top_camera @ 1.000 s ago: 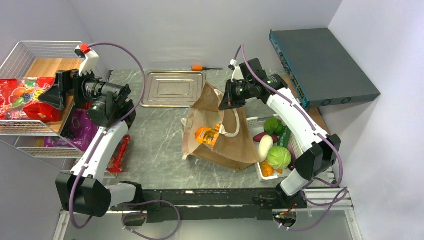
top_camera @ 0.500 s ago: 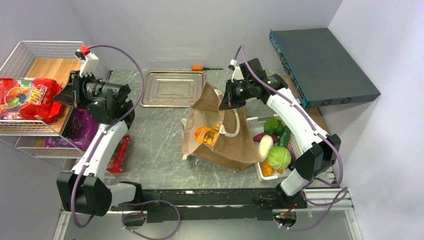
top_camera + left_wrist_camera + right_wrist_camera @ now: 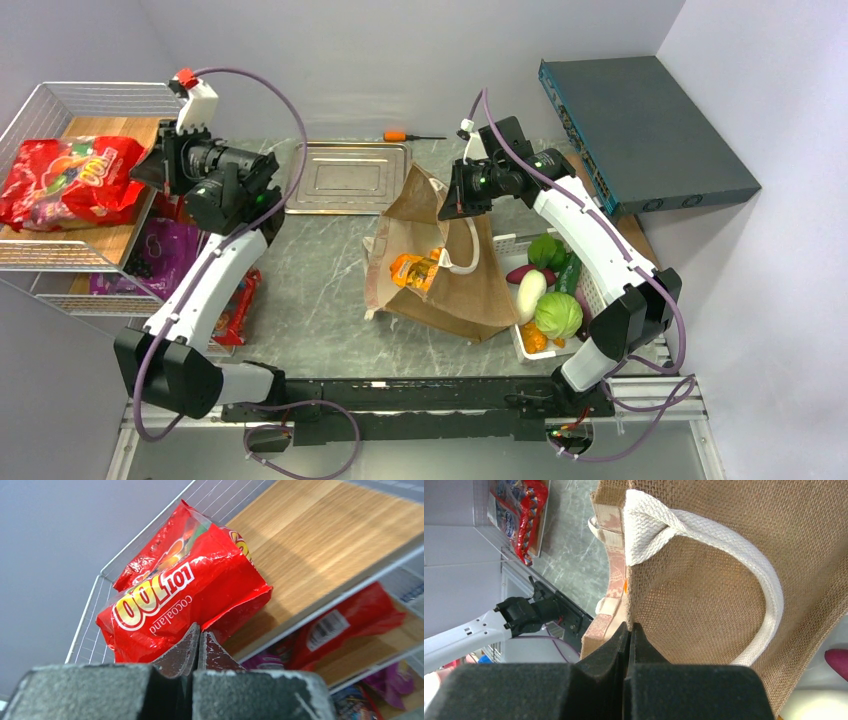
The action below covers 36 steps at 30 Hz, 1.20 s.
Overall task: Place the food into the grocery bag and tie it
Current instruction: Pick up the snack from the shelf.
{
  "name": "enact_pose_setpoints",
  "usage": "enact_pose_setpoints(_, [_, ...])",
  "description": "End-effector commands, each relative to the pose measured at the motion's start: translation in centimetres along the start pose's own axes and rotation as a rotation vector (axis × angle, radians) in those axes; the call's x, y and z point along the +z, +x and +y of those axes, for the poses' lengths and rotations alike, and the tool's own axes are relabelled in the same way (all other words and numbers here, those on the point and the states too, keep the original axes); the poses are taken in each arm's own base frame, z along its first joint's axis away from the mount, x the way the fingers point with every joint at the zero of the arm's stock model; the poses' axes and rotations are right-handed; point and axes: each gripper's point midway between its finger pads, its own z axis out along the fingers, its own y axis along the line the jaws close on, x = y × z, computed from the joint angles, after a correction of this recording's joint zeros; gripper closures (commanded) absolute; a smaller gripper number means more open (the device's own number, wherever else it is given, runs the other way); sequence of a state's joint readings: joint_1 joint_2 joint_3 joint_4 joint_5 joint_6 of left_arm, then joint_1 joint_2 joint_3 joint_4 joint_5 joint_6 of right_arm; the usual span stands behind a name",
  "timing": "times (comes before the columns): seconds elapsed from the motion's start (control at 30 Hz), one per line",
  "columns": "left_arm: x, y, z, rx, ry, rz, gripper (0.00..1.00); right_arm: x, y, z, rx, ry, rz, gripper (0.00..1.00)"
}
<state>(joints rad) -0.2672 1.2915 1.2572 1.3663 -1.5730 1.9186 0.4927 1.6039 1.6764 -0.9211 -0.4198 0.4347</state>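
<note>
A shiny red snack packet (image 3: 68,182) (image 3: 170,597) lies on the top wooden shelf of the wire rack (image 3: 90,92). My left gripper (image 3: 152,170) (image 3: 200,630) is shut on its lower edge. The brown grocery bag (image 3: 455,285) (image 3: 704,580) stands open in the table's middle, with white loop handles (image 3: 704,527). An orange packet (image 3: 414,268) shows inside it. My right gripper (image 3: 447,205) (image 3: 629,628) is shut on the bag's upper rim and holds the mouth up.
A white basket (image 3: 503,240) of vegetables stands right of the bag. Behind it are a metal tray (image 3: 345,178) and an orange-handled screwdriver (image 3: 405,135). A blue-grey box (image 3: 640,125) sits back right. More packets, red (image 3: 238,305) and purple (image 3: 160,255), lie on the rack's lower shelves.
My left gripper has closed on the red packet's edge, then drawn back slightly to the right. The right arm and bag have not moved.
</note>
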Motion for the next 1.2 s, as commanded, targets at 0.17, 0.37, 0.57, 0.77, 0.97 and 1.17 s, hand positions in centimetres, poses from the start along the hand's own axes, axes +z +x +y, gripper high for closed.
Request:
enact_pose_setpoints(0.17, [-3.8, -4.0, -2.9, -0.051, 0.139, -0.101, 1.0, -0.8, -0.2, -0.9, -0.04, 0.062, -0.025, 1.0])
enact_pose_setpoints(0.37, [-5.2, -3.7, -5.0, -0.014, 0.186, -0.116, 0.8, -1.3, -0.3, -1.4, -0.052, 0.095, -0.04, 1.0])
enact_pose_setpoints(0.57, [-5.5, -3.4, -5.3, 0.018, 0.197, -0.124, 0.16, -1.5, -0.3, -1.4, -0.054, 0.098, -0.042, 1.0])
enact_pose_setpoints(0.77, [-5.3, -3.8, -4.6, 0.029, 0.181, -0.148, 0.01, -1.1, -0.3, -1.2, -0.05, 0.086, -0.032, 1.0])
enact_pose_setpoints(0.97, [-5.3, -4.8, -4.8, 0.088, 0.139, -0.205, 0.01, -0.9, -0.1, -1.0, -0.045, 0.072, -0.021, 1.0])
enact_pose_setpoints(1.17, [-4.0, -5.2, -4.1, 0.067, 0.081, -0.199, 0.01, -0.9, 0.1, -0.8, -0.04, 0.06, -0.012, 1.0])
